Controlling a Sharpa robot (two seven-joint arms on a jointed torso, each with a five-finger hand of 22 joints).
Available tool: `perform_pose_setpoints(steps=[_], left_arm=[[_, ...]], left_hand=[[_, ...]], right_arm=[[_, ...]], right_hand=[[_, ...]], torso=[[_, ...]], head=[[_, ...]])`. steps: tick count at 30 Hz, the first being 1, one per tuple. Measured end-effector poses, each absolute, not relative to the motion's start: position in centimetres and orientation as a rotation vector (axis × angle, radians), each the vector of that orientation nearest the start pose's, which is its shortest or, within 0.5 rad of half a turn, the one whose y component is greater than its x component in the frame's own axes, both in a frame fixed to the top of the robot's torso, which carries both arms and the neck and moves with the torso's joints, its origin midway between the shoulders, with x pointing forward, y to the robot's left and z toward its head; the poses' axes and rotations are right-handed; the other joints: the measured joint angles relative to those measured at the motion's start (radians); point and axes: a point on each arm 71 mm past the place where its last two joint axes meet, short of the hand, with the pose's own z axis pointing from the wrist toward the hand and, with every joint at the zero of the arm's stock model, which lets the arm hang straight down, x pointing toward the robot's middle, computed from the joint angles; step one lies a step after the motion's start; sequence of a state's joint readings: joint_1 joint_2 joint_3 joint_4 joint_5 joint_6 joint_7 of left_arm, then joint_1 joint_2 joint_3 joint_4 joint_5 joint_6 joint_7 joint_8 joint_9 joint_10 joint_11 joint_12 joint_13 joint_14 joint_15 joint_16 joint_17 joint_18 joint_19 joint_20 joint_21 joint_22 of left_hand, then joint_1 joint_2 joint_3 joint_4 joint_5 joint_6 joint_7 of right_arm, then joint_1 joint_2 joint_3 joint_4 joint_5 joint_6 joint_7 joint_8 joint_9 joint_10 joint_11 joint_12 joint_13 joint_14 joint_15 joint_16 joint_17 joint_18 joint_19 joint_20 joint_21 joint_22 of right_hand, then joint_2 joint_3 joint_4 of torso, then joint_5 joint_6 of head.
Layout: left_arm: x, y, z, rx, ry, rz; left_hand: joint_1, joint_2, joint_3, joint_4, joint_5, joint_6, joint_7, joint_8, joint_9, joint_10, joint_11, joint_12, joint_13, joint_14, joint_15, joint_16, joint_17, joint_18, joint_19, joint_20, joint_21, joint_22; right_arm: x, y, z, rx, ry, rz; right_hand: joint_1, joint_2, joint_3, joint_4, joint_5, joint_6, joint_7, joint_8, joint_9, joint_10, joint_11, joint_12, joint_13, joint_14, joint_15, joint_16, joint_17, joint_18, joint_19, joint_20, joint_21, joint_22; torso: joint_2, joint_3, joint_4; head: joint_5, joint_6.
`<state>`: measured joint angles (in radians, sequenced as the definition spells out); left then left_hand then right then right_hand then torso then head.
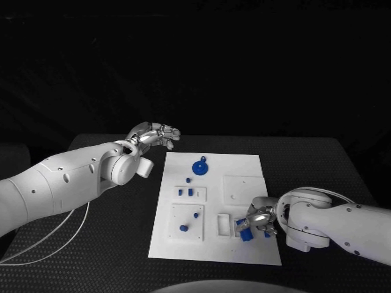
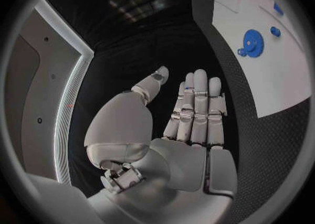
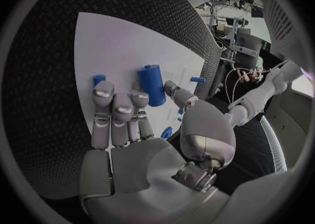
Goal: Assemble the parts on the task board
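The white task board point(image 1: 248, 247) lies mid-table. A blue gear point(image 1: 200, 166) sits at its far end, with small blue pegs point(image 1: 184, 229) standing in the left blocks. My right hand point(image 1: 259, 218) hovers over the board's near right part. In the right wrist view a blue cylinder point(image 3: 151, 85) is between the thumb and a fingertip of that hand point(image 3: 141, 145), which is still closing on it. My left hand point(image 1: 153, 135) hangs off the board's far left corner. It holds nothing, its fingers point(image 2: 196, 103) straight, with the gear point(image 2: 252, 40) off to one side.
Raised white blocks point(image 1: 243, 188) and a slotted block point(image 1: 223, 224) stand on the board. A pale cable point(image 1: 59, 235) trails over the black table at the left. A short blue piece point(image 3: 98, 79) lies beside my right fingertips.
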<state>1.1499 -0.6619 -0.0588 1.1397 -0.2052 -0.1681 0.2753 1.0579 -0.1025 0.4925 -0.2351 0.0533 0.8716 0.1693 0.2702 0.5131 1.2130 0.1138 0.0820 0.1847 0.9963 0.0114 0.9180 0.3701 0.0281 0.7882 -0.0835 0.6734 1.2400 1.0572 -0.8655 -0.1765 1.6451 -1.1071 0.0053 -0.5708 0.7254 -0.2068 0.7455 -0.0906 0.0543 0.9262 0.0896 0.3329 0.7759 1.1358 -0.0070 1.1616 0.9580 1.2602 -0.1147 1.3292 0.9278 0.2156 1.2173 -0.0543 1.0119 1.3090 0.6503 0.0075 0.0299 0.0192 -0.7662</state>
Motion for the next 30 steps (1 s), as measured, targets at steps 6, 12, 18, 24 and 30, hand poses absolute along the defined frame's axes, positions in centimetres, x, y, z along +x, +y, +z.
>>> perform_pose_setpoints(steps=[6, 12, 18, 24, 30], left_arm=[[53.7, 22.4, -24.0, -1.009, 1.627, -1.329], [53.7, 22.4, -24.0, -1.010, 1.627, -1.329], [53.7, 22.4, -24.0, -1.010, 1.627, -1.328], [53.7, 22.4, -24.0, -1.010, 1.628, -1.328], [53.7, 22.3, -24.0, -1.010, 1.630, -1.330]], left_hand=[[0.000, 0.000, 0.000, 0.000, 0.000, 0.000, 0.000, 0.000, 0.000, 0.000, 0.000, 0.000, 0.000, 0.000, 0.000, 0.000, 0.000, 0.000, 0.000, 0.000, 0.000, 0.000], [0.000, 0.000, 0.000, 0.000, 0.000, 0.000, 0.000, 0.000, 0.000, 0.000, 0.000, 0.000, 0.000, 0.000, 0.000, 0.000, 0.000, 0.000, 0.000, 0.000, 0.000, 0.000], [0.000, 0.000, 0.000, 0.000, 0.000, 0.000, 0.000, 0.000, 0.000, 0.000, 0.000, 0.000, 0.000, 0.000, 0.000, 0.000, 0.001, 0.000, 0.000, 0.000, 0.000, 0.001], [0.000, 0.000, 0.000, 0.000, 0.000, 0.000, 0.000, 0.000, 0.000, 0.000, 0.000, 0.000, 0.000, 0.000, 0.000, 0.000, 0.001, -0.001, 0.000, 0.000, 0.000, 0.001], [0.000, 0.000, 0.000, 0.000, 0.000, 0.000, 0.000, 0.000, 0.000, 0.000, 0.000, 0.000, 0.000, 0.000, 0.000, 0.000, 0.002, -0.005, 0.000, 0.000, 0.000, 0.001]], right_arm=[[38.8, -20.2, -31.8, 0.182, 2.490, 0.364], [38.5, -20.5, -31.7, 0.194, 2.475, 0.378], [38.6, -21.0, -30.6, 0.223, 2.451, 0.387], [39.7, -20.5, -28.9, 0.267, 2.417, 0.422], [39.9, -18.9, -29.1, 0.302, 2.438, 0.460]], right_hand=[[0.047, 0.052, 0.054, -0.092, -0.005, 0.017, -0.016, -0.003, 0.001, 0.001, -0.001, 0.000, 0.008, 0.011, -0.007, -0.005, 0.011, -0.002, 0.001, -0.005, 0.007, 0.000], [0.031, 0.067, 0.087, -0.126, -0.003, 0.022, -0.021, -0.008, -0.133, 0.019, -0.018, 0.000, 0.013, 0.018, -0.013, -0.014, 0.021, -0.002, 0.010, 0.000, 0.014, 0.000], [0.023, 0.103, 0.089, -0.131, 0.000, 0.023, -0.021, -0.020, -0.149, 0.026, -0.026, -0.006, 0.017, 0.023, -0.015, -0.019, 0.029, -0.002, 0.016, 0.006, 0.020, 0.000], [0.015, 0.110, 0.082, -0.138, 0.000, 0.023, -0.021, -0.020, -0.149, 0.029, -0.029, -0.012, 0.022, 0.025, -0.015, -0.019, 0.037, -0.002, 0.016, 0.005, 0.025, 0.000], [0.006, 0.118, 0.067, -0.138, 0.000, 0.023, -0.021, -0.026, -0.158, 0.029, -0.029, -0.020, 0.026, 0.026, -0.015, -0.025, 0.042, -0.001, 0.013, 0.008, 0.025, 0.000]], torso=[[0.000, -0.0004, -0.0001], [0.000, -0.0006, -0.0007], [0.000, -0.0009, -0.0011], [0.000, -0.0015, -0.0017], [0.000, -0.0022, -0.0008]], head=[[0.004, -0.002], [0.009, -0.001], [0.011, 0.001], [0.011, 0.003], [0.009, 0.005]])
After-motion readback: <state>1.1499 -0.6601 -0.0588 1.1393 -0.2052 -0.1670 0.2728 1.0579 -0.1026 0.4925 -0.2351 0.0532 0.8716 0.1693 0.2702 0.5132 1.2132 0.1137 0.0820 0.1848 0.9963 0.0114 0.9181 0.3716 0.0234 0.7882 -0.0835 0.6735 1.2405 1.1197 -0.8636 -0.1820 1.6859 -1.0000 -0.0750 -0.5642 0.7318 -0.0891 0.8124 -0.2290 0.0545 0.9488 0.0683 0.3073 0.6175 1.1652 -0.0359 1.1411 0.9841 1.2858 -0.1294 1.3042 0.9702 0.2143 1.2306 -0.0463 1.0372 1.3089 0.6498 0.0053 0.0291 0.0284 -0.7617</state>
